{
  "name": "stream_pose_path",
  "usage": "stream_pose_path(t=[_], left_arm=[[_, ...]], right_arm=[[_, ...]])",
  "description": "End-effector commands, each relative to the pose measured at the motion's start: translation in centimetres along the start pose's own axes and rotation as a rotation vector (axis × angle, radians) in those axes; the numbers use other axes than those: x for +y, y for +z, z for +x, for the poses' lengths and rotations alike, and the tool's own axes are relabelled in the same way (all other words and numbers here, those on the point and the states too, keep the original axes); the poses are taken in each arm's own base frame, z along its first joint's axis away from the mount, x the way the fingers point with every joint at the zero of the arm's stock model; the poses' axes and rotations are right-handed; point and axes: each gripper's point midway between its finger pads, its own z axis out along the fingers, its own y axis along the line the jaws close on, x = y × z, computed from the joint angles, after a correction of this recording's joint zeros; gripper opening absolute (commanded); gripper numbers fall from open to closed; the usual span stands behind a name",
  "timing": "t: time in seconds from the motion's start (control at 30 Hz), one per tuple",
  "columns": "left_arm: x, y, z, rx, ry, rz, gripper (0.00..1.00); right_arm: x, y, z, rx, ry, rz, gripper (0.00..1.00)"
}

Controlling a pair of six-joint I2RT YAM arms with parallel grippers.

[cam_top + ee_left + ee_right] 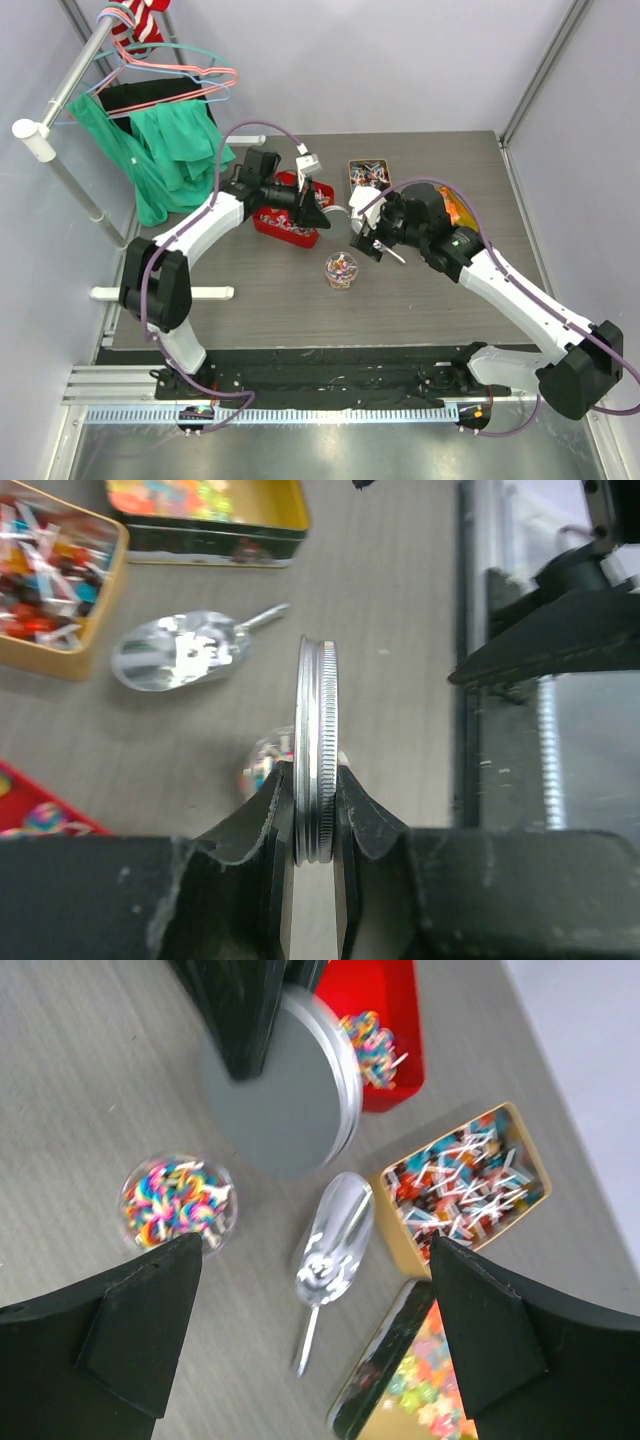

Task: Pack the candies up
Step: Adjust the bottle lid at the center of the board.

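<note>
Left gripper [315,780] clamped on a round silver metal lid [318,705]; right gripper [312,1260] spread wide and holding nothing.
The lid stands on edge between the fingers. The candies [341,266] sit in a small clear jar [132,1222] on the grey table [450,300], between both arms.
</note>
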Motion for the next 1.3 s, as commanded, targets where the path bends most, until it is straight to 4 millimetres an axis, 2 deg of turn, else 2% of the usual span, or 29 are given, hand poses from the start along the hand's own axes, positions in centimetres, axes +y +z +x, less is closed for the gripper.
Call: stream_pose_path(t=[0.0, 0.23, 0.37, 0.47, 0.77, 1.27], left_arm=[[-2.8, -0.4, -1.7, -0.030, -0.216, 0.185, 0.00], [-2.1, -0.1, -3.3, -0.094, -0.392, 0.265, 0.00], [-1.6, 0.1, -4.2, -0.129, -0.389, 0.275, 0.00], [-1.5, 0.2, -4.1, -0.131, -0.446, 0.291, 0.00], [-1.2, 0.6, -3.9, -0.149, -0.486, 0.316, 0.00], [-0.9, 0.9, -3.6, -0.156, -0.487, 0.332, 0.00]], right_arm=[[-3.2, -0.5, -4.7, -0.136, -0.108, 0.157, 0.99], [-2.3, 0.7, -5.2, -0.110, -0.137, 0.140, 1.00], [-1.6, 1.3, -5.6, -0.114, -0.136, 0.107, 1.00], [-1.1, 1.6, -5.9, -0.114, -0.132, 0.081, 0.99], [-1.3, 2.7, -5.9, -0.091, -0.156, 0.109, 0.99], [-1.3, 3.9, -6.4, -0.080, -0.167, 0.104, 0.97]])
